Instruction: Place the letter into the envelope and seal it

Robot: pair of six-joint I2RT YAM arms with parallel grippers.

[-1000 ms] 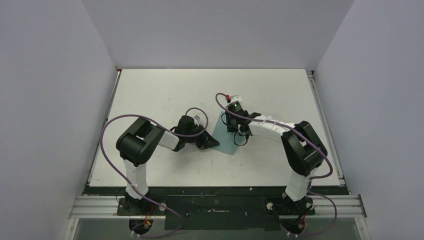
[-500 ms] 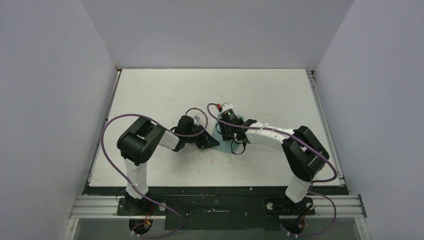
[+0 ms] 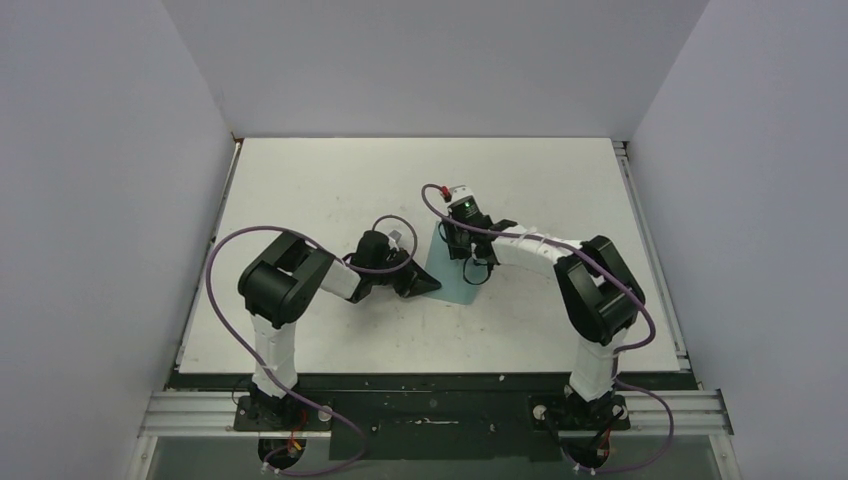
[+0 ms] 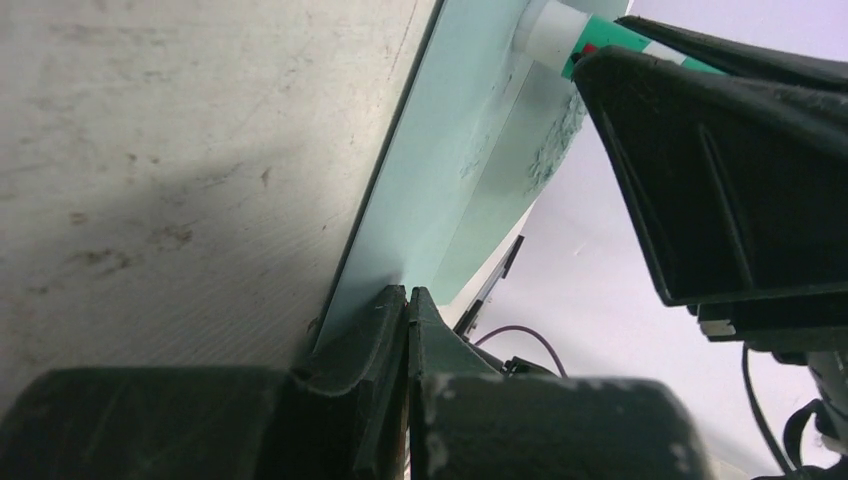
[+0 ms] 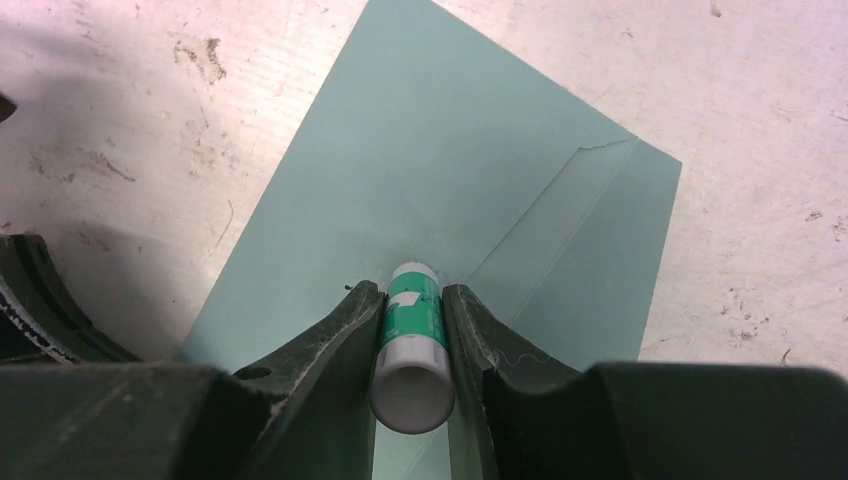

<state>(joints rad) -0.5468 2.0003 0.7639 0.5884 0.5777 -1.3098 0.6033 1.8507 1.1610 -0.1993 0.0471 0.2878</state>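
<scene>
We see the envelope (image 3: 450,285) lying on the white table (image 3: 320,180). It is near the middle, between the two arms. It is a blue-green paper shape and it sits a bit crooked, with one corner pointing at the left arm.

The left gripper (image 4: 407,295) is down low by the table. Its two fingers are squeezed tight together. The corner of the envelope runs right into the spot where they meet, so it looks like they pinch that corner (we cannot see how far the paper goes in).

The right gripper (image 5: 410,292) is over the envelope. Its fingers (image 5: 345,330) are closed around a small stick (image 5: 412,345), white with a green band, with one finger on each side. The stick points away from the wrist. Its far end touches the paper, close to one of the long fold lines of the envelope.

From the left wrist we see that same stick tip pressing on the envelope near its far end. There are some rough, smudgy marks on the paper just beside it. One big dark finger of the right gripper fills the right side of that view.

All around the envelope, the table shows scratches and little dark spots.
</scene>
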